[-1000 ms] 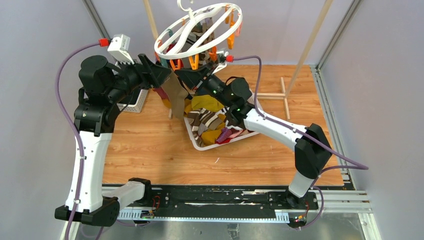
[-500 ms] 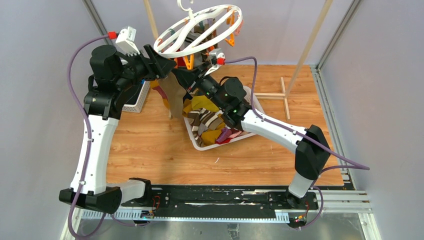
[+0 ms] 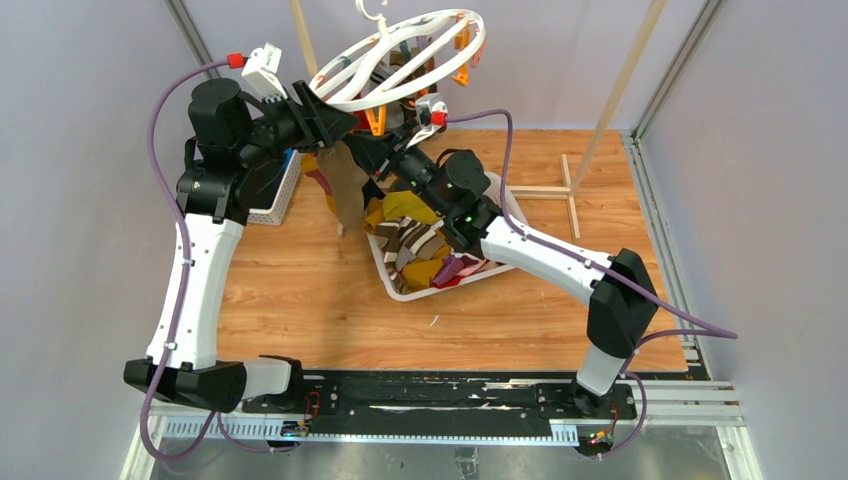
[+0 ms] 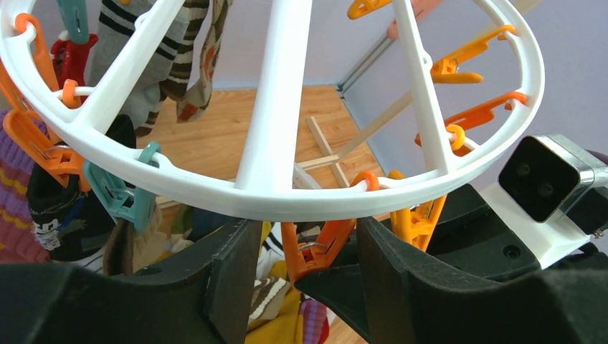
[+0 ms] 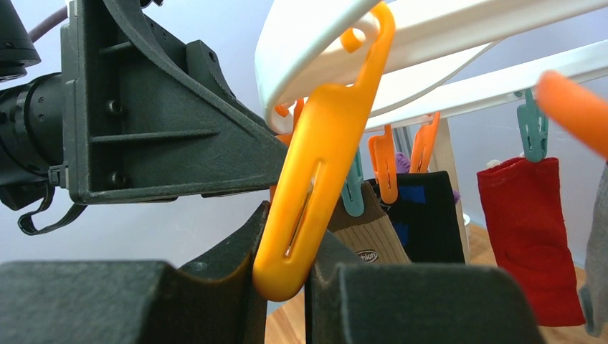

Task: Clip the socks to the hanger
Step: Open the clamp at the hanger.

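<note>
The white round hanger (image 3: pixel 400 55) hangs at the back, tilted, with orange and teal clips under its rim. My left gripper (image 3: pixel 338 122) reaches up beneath the rim; in the left wrist view its jaws (image 4: pixel 307 229) stand apart on either side of an orange clip (image 4: pixel 319 247), not squeezing it. My right gripper (image 5: pixel 290 240) is shut on a yellow-orange clip (image 5: pixel 315 186) that dangles from the rim. A brown sock (image 3: pixel 345 190) hangs from a teal clip (image 5: pixel 351 190). A red sock (image 5: pixel 527 236) and a black-and-blue sock (image 5: pixel 430 215) also hang clipped. More socks (image 3: pixel 425 245) lie piled below.
The loose socks fill a white basket (image 3: pixel 392 290) mid-table, under the right arm. A second white lattice basket (image 3: pixel 275 200) stands at the left, behind the left arm. A wooden stand (image 3: pixel 565 190) and posts rise at the back right.
The left arm has moved in under the hanger rim, and its jaws have narrowed around the orange clip. The hanger has tilted a little. The right gripper keeps its clip.
</note>
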Tool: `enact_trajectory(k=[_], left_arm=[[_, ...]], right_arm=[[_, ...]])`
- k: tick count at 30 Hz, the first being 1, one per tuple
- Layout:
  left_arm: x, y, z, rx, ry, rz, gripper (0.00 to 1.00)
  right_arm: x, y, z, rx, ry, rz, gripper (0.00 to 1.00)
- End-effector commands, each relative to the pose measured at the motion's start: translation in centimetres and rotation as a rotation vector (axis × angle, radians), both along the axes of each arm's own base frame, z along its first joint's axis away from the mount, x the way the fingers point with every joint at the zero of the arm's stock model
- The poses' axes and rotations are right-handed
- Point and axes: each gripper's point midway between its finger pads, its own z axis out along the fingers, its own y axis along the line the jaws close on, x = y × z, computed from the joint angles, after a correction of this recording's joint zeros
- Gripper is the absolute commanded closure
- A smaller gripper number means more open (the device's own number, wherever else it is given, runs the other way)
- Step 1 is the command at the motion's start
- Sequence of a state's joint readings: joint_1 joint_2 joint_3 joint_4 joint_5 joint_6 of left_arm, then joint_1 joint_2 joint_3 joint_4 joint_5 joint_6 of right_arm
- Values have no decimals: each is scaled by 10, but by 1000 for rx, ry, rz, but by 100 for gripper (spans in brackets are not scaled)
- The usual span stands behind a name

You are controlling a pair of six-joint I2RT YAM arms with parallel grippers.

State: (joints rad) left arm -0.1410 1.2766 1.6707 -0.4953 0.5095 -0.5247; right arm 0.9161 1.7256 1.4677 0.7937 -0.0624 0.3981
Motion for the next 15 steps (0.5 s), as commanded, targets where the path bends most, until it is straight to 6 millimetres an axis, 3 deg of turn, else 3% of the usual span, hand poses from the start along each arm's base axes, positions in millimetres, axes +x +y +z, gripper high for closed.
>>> enact_trajectory(k=[1, 15], left_arm=[[0, -4, 17, -9, -72, -21, 45], [5, 13, 8, 74, -103, 115, 41]], right_arm=[[-7, 14, -6, -43, -8, 34, 100], [-3, 17, -9, -68, 1, 14, 100]])
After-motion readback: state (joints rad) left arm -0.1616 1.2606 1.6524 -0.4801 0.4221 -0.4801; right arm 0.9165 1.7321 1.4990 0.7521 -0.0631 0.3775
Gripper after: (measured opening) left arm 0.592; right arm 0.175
